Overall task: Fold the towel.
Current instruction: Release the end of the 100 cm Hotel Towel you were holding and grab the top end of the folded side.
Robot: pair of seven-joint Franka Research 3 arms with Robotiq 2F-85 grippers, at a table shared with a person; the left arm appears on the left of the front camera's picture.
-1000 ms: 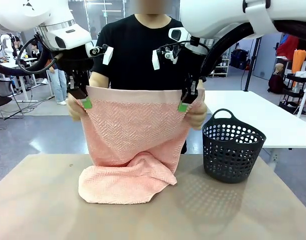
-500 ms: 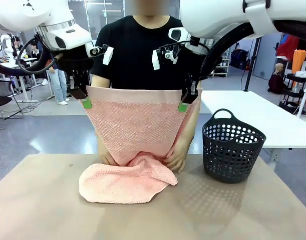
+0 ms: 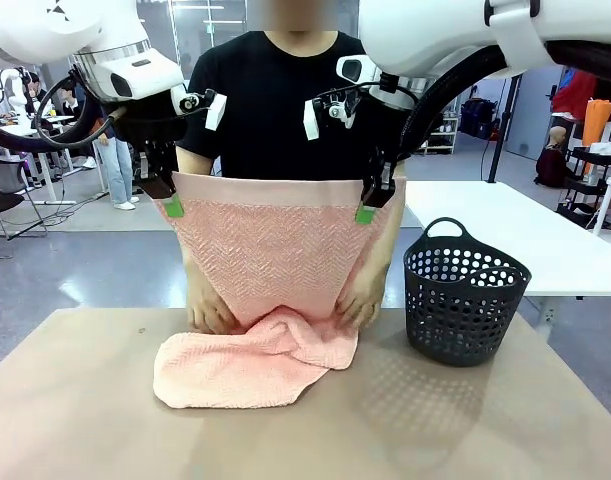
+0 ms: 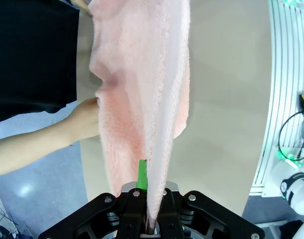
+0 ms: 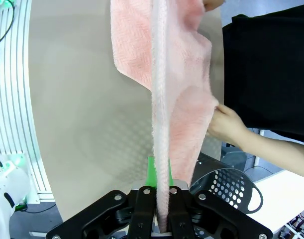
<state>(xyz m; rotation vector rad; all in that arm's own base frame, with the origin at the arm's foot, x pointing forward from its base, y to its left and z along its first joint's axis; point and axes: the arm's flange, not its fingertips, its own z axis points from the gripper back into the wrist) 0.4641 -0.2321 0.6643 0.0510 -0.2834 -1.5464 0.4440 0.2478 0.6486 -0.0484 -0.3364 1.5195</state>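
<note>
Left gripper (image 3: 172, 205), right gripper (image 3: 365, 211) pinch top corners of soft pink herringbone towel (image 3: 270, 250), mid-frame, so its upper part hangs stretched, the rest bunched on the table. Person's hands (image 3: 360, 303) hold lower part, likely ready to fold.

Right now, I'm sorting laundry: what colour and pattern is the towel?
The towel: salmon pink herringbone, best in front view.

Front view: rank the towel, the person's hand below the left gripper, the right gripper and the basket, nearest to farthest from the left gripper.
1. towel: its top corner is clamped in the left gripper.
2. person's hand: below, at the towel's lower part.
3. right gripper: across, on the other top corner.
4. basket: far right.
</note>
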